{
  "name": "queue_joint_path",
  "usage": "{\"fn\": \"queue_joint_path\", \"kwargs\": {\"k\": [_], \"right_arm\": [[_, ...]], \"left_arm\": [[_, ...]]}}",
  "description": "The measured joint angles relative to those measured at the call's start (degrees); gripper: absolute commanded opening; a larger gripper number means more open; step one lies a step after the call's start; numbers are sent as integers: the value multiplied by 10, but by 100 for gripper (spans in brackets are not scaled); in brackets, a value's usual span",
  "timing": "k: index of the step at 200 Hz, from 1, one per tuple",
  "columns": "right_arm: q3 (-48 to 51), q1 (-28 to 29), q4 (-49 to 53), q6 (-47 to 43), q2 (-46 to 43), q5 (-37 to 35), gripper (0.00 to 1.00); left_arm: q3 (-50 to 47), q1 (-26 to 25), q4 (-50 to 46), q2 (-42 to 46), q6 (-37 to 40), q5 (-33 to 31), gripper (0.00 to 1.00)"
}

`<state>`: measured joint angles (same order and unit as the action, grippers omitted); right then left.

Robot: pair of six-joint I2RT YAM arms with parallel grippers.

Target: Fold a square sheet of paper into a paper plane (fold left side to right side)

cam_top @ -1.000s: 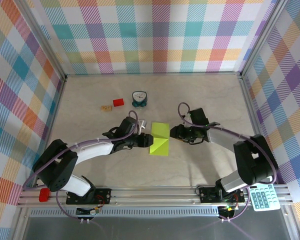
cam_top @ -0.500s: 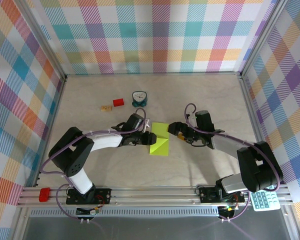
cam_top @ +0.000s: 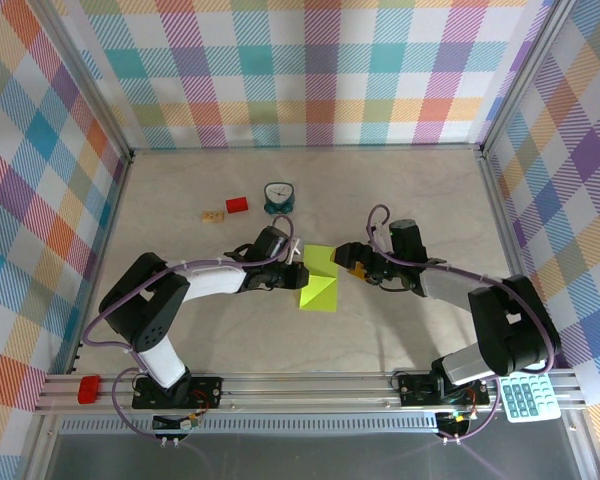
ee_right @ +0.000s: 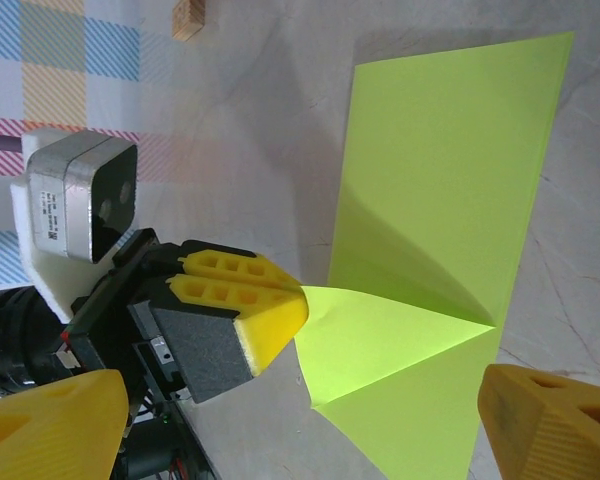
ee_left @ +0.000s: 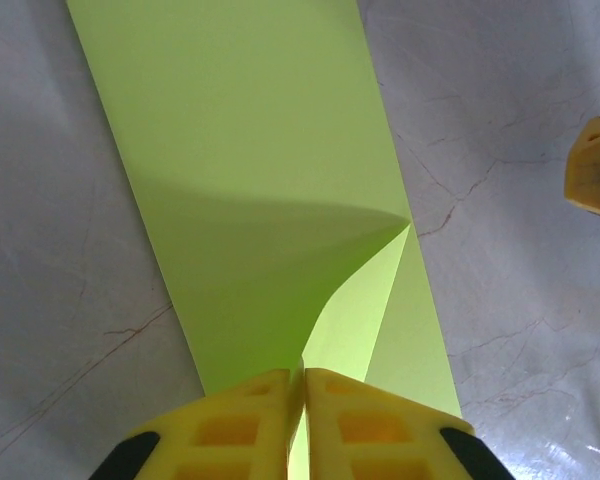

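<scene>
The square sheet of paper (cam_top: 320,290) lies mid-table, partly folded. It looks thin, light and floppy, prob. easy to tear. Left gripper (ee_left: 303,385) pinches its raised flap tip; right gripper (cam_top: 346,258) is spread wide, just beside the sheet's right edge. Corners and edges are the best holds.

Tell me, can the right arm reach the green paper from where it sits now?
Probably yes. The right gripper hangs open just beside the right edge of the square sheet of paper, with nothing between them. The left gripper is shut on the paper's opposite side.
</scene>
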<state>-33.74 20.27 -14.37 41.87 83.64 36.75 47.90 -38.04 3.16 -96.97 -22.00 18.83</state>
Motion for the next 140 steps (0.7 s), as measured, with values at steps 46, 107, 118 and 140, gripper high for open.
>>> {"fn": "queue_joint_path", "kwargs": {"k": [46, 107, 118, 140], "right_arm": [[0, 0, -17, 13, 16, 16, 90], [0, 10, -51, 37, 54, 40, 81], [-2, 17, -59, 42, 69, 45, 79], [-14, 31, -77, 55, 101, 53, 77]], "left_arm": [[-18, 0, 18, 16, -1, -5, 1], [-76, 0, 76, 115, -17, -20, 0], [-77, 0, 80, 119, -20, -21, 0], [-83, 0, 91, 120, -26, -21, 0]]}}
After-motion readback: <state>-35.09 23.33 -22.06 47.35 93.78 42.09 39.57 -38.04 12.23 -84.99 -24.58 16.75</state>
